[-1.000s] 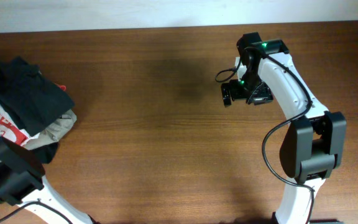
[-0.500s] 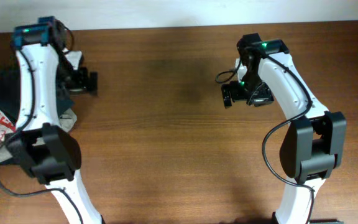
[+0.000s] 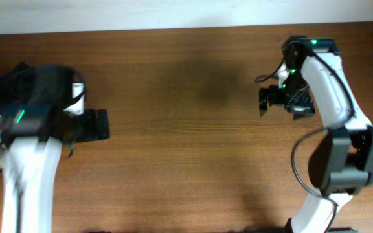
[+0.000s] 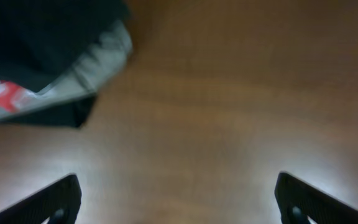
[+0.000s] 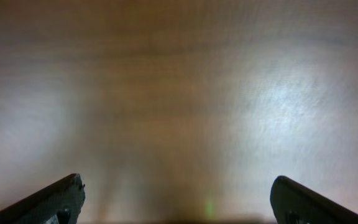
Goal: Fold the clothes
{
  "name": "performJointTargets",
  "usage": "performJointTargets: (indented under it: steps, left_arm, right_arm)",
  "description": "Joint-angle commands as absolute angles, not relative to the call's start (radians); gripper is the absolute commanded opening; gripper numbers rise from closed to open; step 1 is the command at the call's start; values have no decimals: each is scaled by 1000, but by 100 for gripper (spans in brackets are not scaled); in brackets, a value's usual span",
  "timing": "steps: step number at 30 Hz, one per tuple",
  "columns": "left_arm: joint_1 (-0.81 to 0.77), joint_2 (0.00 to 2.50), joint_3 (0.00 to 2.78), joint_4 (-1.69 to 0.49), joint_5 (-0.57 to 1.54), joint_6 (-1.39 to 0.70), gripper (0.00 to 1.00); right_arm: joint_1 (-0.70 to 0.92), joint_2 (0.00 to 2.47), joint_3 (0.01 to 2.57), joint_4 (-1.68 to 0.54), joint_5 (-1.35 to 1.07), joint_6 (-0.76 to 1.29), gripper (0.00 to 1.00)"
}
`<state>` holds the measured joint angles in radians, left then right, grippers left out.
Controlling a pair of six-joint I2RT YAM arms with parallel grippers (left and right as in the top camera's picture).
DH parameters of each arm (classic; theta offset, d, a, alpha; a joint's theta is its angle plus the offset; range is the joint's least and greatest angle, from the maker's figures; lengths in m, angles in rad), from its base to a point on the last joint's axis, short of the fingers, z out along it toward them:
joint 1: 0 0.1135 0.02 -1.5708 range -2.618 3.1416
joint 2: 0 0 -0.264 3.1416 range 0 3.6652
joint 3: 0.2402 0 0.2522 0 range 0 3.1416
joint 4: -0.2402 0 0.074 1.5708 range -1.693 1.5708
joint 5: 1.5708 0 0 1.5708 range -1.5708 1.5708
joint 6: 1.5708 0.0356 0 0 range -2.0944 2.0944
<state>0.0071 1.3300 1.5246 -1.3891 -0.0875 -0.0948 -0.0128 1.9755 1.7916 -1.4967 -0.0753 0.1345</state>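
The black tee point(image 4: 42, 31) lies folded on top of a pile at the far-left edge of the tabletop point(image 3: 186, 129), already put down. It is laid over a red-and-white garment point(image 4: 5, 93) and a pale garment point(image 4: 98, 59). The left gripper has let go of the tee and is moving away. The cloths overlap closely, so a pinch into the heap could drag a neighbour out with the tee, or catch only a loose fold so the tee slips free. The left arm is blurred in the overhead view, so its exact path away from the pile is hard to judge.

The left fingers point(image 4: 58, 199) are spread wide and hold nothing; the right fingers point(image 5: 61, 199) are also wide apart and empty, over bare wood well to the right.

The tee looks soft, matte and limp — folded, with a clear, roughly rectangular outline. The tabletop is smooth brown wood grain with a slight sheen.
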Motion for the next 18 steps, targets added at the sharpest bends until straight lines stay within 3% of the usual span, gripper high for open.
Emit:
performJointTargets:
  steps: [1,6,9,12,18]
  left_arm:
    - [9,1068,1390,-1298,-107,-55,99]
    - [9,670,915,-964,-216,1,99]
    - [9,643,727,-879,-220,0,99]
    - [9,694,689,-789,36,-33,99]
    - [9,721,689,-738,48,-33,99]
  right_arm:
    - [-16,1774,1781,-1420,-34,151,99]
    - [-16,1313,1343,-1028,12,110,99]
    - [-16,1044,1056,-900,109,110,99]
    - [-16,989,1047,-953,110,110,99]
    - [-16,1126,1047,-953,110,110,99]
